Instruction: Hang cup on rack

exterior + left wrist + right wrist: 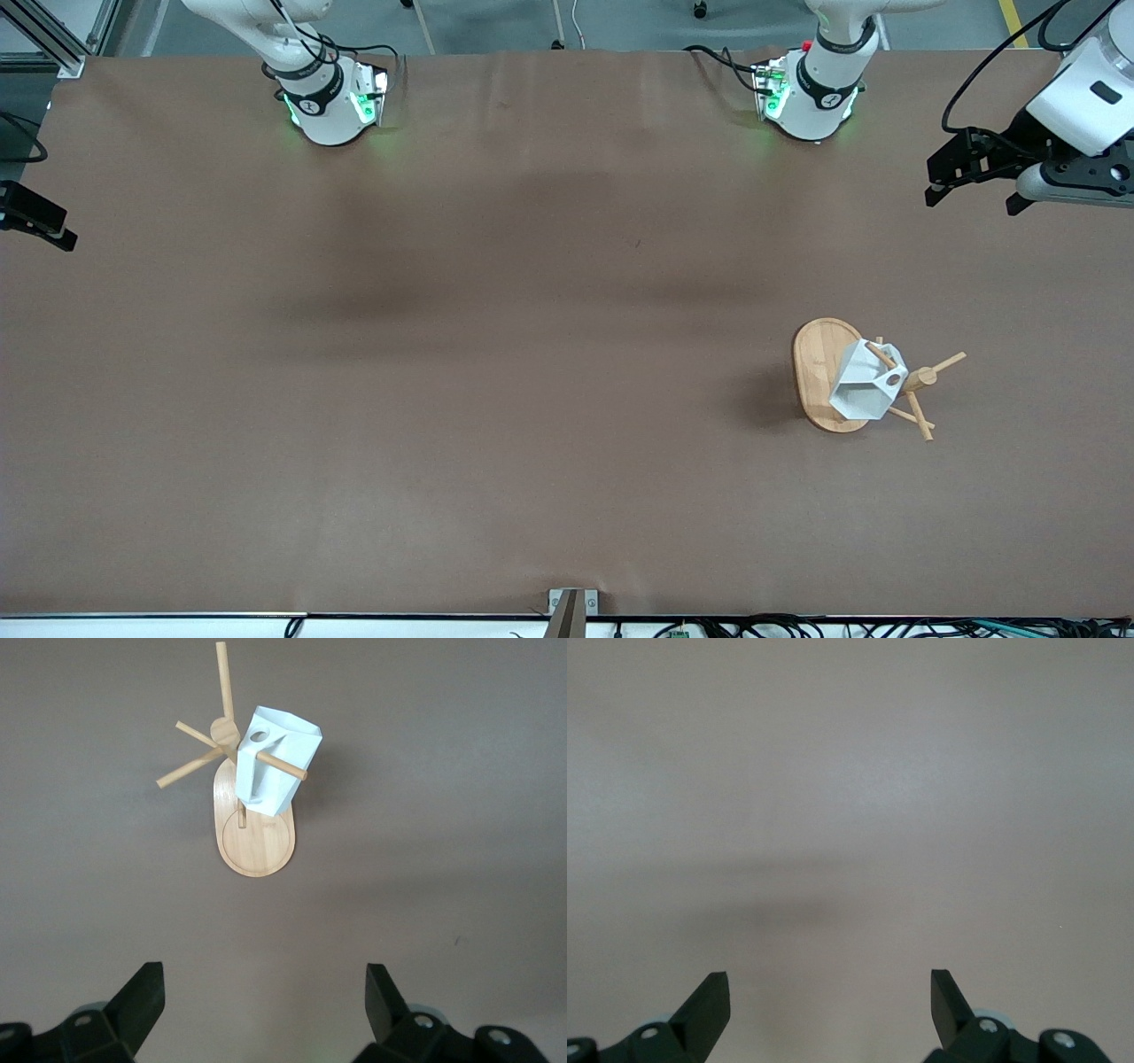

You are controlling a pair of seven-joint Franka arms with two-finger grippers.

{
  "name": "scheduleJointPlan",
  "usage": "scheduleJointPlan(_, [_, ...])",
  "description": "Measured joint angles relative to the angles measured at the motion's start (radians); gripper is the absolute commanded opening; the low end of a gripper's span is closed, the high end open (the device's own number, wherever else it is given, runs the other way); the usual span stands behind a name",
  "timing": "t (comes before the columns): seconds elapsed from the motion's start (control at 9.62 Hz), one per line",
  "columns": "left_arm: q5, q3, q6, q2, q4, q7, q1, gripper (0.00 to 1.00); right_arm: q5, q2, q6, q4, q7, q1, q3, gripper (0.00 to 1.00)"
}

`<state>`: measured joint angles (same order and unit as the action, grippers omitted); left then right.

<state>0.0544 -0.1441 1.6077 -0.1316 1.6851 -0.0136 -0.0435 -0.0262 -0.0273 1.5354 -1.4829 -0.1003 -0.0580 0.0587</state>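
The white faceted cup (pixel 864 385) hangs tilted on a peg of the bamboo rack (pixel 819 372), over its oval base, and the peg's tip sticks out past the cup. The rack stands toward the left arm's end of the table. In the left wrist view the cup (pixel 276 762) and the rack (pixel 257 846) show well apart from the gripper. My left gripper (pixel 972 202) is open and empty in the air, over the table near its left-arm end; its own view (pixel 264 979) shows the same. My right gripper (pixel 40 221) is open and empty over bare table (pixel 830 985) at the right arm's end.
Brown table cover (pixel 496 354) spreads across the whole view. The two arm bases (pixel 332 97) (pixel 811 93) stand along the edge farthest from the front camera. A small camera mount (pixel 571 607) sits at the nearest edge.
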Motion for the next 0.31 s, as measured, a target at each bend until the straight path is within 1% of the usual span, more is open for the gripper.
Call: scheduleJointPlan(0.31, [-0.001,0.002,-0.004,0.006,-0.015,0.000,-0.007,1.00,0.003,-0.003,-0.001,0.000,0.000,0.002,-0.001,1.00])
